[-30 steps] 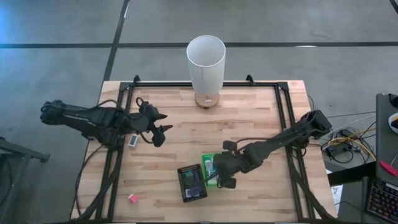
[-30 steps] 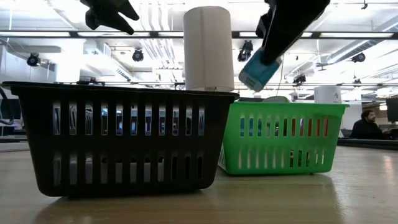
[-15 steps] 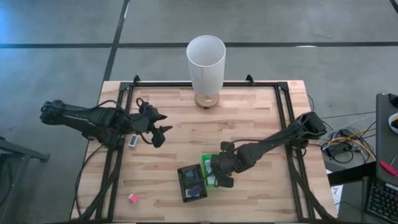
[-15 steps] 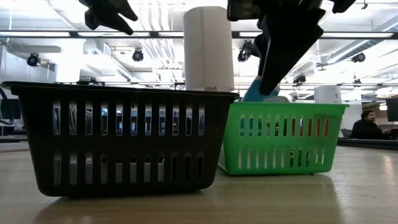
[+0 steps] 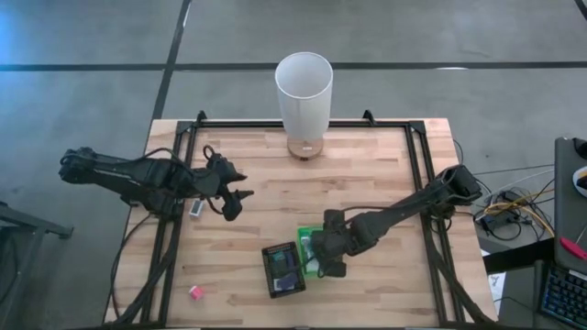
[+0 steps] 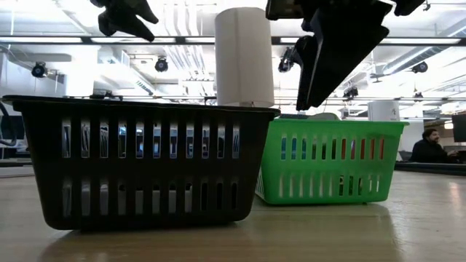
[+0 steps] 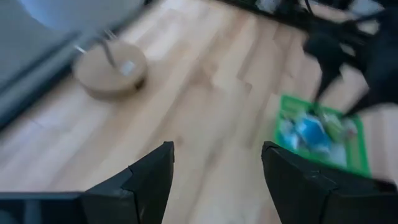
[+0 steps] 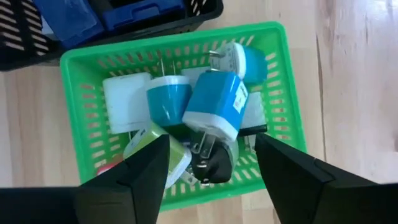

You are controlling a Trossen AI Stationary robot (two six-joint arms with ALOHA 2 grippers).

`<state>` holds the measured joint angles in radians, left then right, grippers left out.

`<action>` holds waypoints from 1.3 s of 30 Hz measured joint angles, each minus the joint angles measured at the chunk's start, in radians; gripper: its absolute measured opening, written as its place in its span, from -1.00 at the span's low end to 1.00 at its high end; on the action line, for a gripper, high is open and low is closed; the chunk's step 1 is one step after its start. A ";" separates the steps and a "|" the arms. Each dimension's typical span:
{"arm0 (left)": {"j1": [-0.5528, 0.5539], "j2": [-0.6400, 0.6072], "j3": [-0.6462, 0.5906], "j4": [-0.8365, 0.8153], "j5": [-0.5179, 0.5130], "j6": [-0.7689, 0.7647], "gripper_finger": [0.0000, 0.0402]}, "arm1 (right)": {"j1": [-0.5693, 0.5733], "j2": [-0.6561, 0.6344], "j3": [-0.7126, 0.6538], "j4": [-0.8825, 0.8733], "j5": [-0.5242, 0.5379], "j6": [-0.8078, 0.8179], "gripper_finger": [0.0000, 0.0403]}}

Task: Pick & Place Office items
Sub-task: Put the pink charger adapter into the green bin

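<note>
Since 1s ago right hand (image 8: pixel 211 180) dropped over green tray (image 8: pixel 74 62) & released; blue block (image 8: pixel 214 106) now lies inside. Lift straight up. Left hand (image 5: pixel 234 191) open, waiting above surface (image 5: pixel 367 174)

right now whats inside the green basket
The green basket holds a pile of plug-like items: a blue-and-white block on top, teal and white ones around it, a black one beneath. Anything lower is covered.

No words, numbers or brand marks can be read anywhere. The blue-and-white plastic charger block (image 8: pixel 215 106) lying in the green slotted plastic basket (image 8: pixel 74 68) carries a pale label on its side — its print is too small to make out.
</note>
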<state>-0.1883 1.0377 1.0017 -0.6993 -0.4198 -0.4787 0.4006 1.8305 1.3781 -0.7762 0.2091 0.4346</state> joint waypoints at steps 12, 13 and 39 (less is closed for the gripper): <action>-0.028 -0.047 -0.116 0.058 0.170 0.000 0.20 | 0.203 -0.077 -0.043 -0.081 0.319 0.030 0.20; -0.035 -0.058 -0.128 0.100 0.173 0.023 0.20 | 0.227 -0.091 -0.060 -0.084 0.349 0.049 0.19; -0.209 -0.172 -0.576 0.960 0.438 -0.172 0.20 | 0.404 -0.356 -0.486 0.232 0.658 0.197 0.23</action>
<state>-0.3971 0.8660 0.4257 0.2603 0.0186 -0.6502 0.8043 1.4746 0.8923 -0.5447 0.8669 0.6311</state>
